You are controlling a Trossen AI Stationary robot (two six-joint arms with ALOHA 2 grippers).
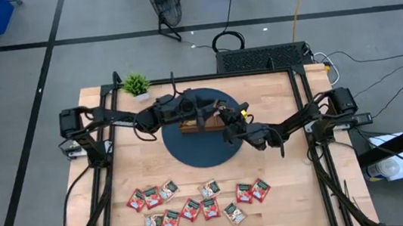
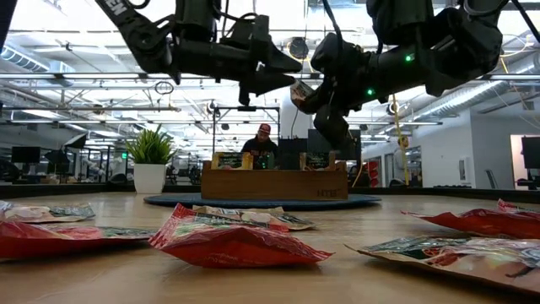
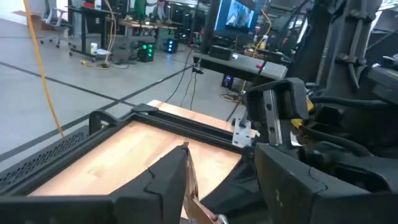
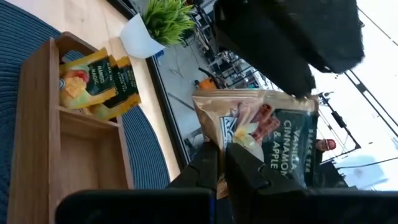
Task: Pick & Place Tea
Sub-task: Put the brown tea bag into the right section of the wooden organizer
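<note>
The wooden tray (image 1: 201,126) stands on a round dark blue mat (image 1: 206,152); yellow-and-green sachets (image 4: 93,82) lie in one end compartment. Above the tray my right gripper (image 4: 225,163) is shut on a white-and-green tea sachet (image 4: 264,124), which also shows in the low view (image 2: 300,90). My left gripper (image 3: 227,171) reaches in from the table's left, open, its fingers on either side of that sachet's far part; the sachet's thin edge (image 3: 188,186) runs along one finger. Several red and green sachets (image 1: 196,203) lie flat near the table's near edge. My right gripper pinches the sachet's edge (image 4: 241,142) between its two fingers, coming level from the table's right. The sachet stands out beyond the fingertips, lifted clear above the tray. Whether my left gripper's finger (image 3: 165,180) touches the sachet's edge I cannot tell.
A small potted plant (image 1: 136,85) stands at the far left of the table. Black frame rails (image 1: 305,116) run along the table's sides. A person (image 2: 264,139) sits beyond the far edge. Bare wood lies between the mat and the loose sachets.
</note>
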